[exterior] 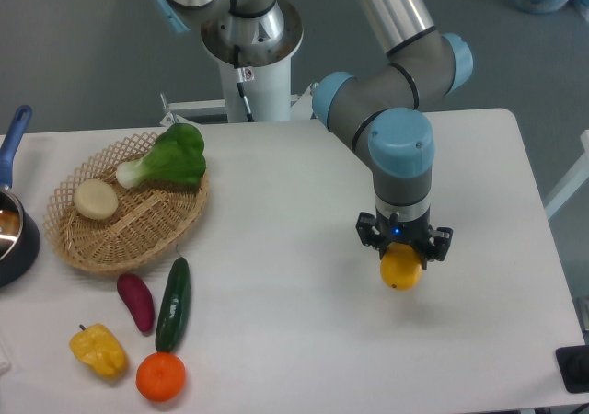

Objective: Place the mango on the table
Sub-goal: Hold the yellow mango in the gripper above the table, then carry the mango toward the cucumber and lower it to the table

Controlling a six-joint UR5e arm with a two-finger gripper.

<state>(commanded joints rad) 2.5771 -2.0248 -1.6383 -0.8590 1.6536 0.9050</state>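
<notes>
Gripper [402,259] clamped on mango [401,270] over table [294,294] nr right edge; early release → fruit could roll off.

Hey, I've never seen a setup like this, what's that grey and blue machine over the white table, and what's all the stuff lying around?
It is a robot arm, seen by one fixed camera looking down from the front. Its gripper has two fingers, which clamp a yellow mango above the white table. At left sits a wicker basket holding bok choy and a pale round vegetable. In front lie a purple sweet potato, a cucumber, a yellow pepper and an orange. A dark pot peeks in at the left edge.
</notes>
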